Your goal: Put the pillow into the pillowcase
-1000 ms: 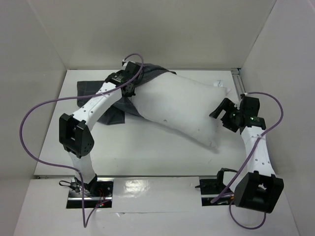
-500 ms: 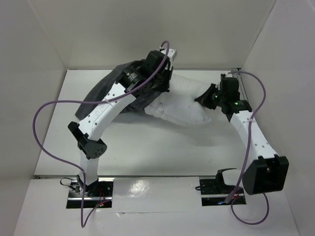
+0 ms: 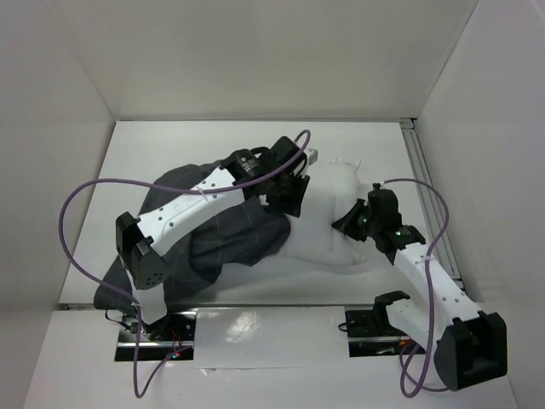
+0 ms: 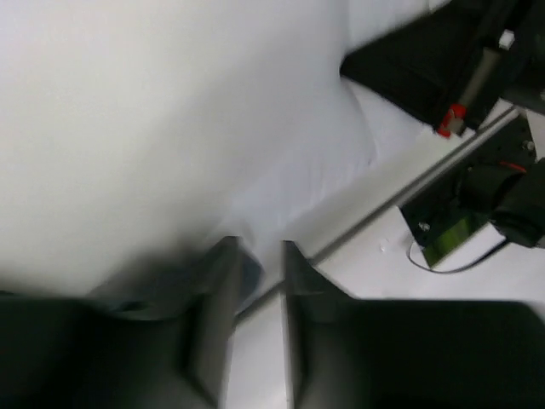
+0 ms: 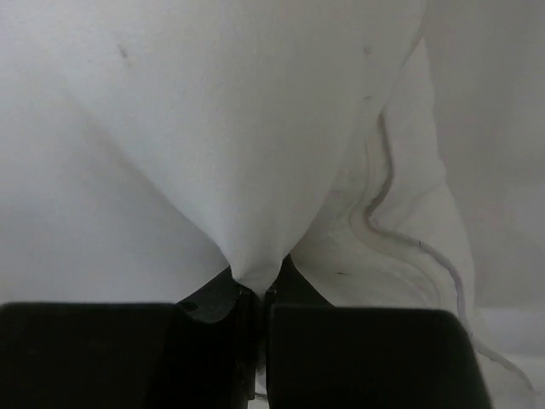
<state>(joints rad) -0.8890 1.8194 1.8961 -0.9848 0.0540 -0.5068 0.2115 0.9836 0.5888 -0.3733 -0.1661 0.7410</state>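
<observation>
Right gripper (image 5: 258, 288) pinches pillow (image 5: 213, 128), clear only wrist-side; left gripper (image 4: 258, 249) slightly parted.

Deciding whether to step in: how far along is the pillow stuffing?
Done: the pillowcase appears to cover the left part of the pillow. In hand: the right gripper has its jaws shut on a pinch of the pillow's bare white end, and the left gripper sits at the case's mouth, jaws slightly apart. Left: the pillow's right part is uncovered and must go in.
</observation>
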